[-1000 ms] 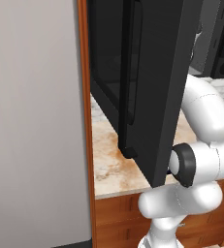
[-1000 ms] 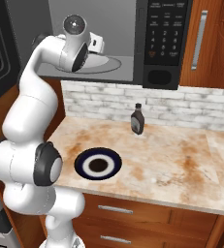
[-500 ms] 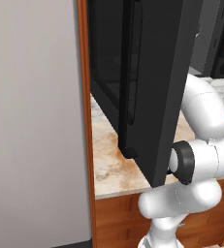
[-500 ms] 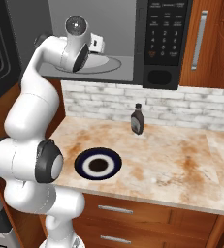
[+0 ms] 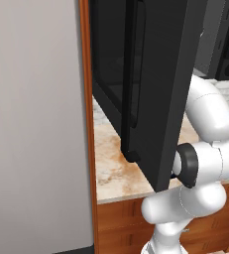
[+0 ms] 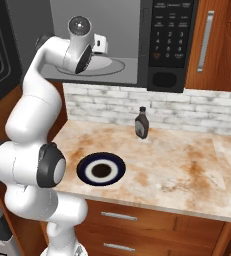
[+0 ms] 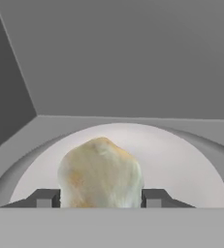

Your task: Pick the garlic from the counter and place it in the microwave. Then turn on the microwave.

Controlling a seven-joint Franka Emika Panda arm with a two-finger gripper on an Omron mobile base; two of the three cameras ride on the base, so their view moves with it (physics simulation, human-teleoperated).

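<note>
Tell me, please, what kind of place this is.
A rendered home kitchen, it seems: a marble-look counter over wooden cabinet fronts, an open microwave mounted above, and a sauce bottle near a brick wall strip.

dark sauce bottle (image 6: 141, 123) stands near the brick wall (image 6: 187, 111) (upright); blue-rimmed plate (image 6: 101, 169) well apart.

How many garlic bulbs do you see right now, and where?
1. The small whitish-grey garlic bulb sits between the gripper fingertips, over the pale round turntable inside the large black microwave. Others could be hidden behind the open door.
</note>
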